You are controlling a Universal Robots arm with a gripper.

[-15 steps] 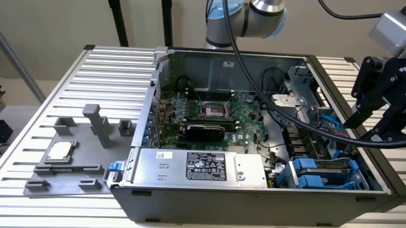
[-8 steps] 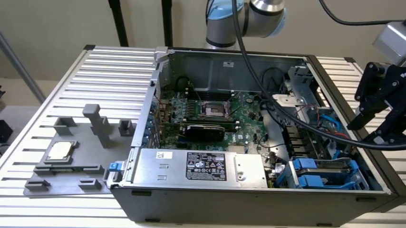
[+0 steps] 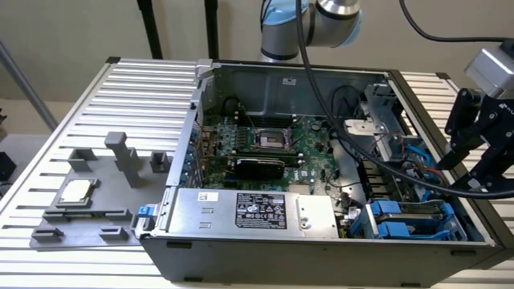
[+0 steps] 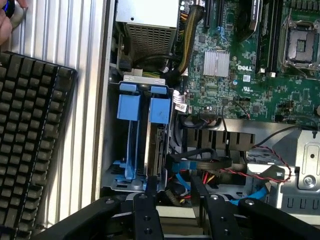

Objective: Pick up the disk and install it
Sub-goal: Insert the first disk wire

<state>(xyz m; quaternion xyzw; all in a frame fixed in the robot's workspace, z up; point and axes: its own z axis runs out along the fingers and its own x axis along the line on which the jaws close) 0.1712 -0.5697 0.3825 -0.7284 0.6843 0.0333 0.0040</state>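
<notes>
Tool [image 3: 464,171] hangs half open over the open grey computer case [image 3: 321,256], at the exterior view's right, with the silver arm [image 3: 337,18] rising behind the case. The wrist view catches a black keyboard [image 4: 35,150] on the slatted bench [image 4: 75,35]. The exterior view offers a small square silver chip [image 3: 76,191] on grey holders. The flat silver-grey disk in blue rails [image 4: 156,150] stands on edge inside the metal drive bay [image 4: 142,77], near the fingertips.

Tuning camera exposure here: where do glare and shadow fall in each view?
Exterior view: the slatted table is brightly lit, the drive bay shaded inside the case. Wrist view: the heatsink glares, the fingers are dark silhouettes, the disk in the bay is dim.
</notes>
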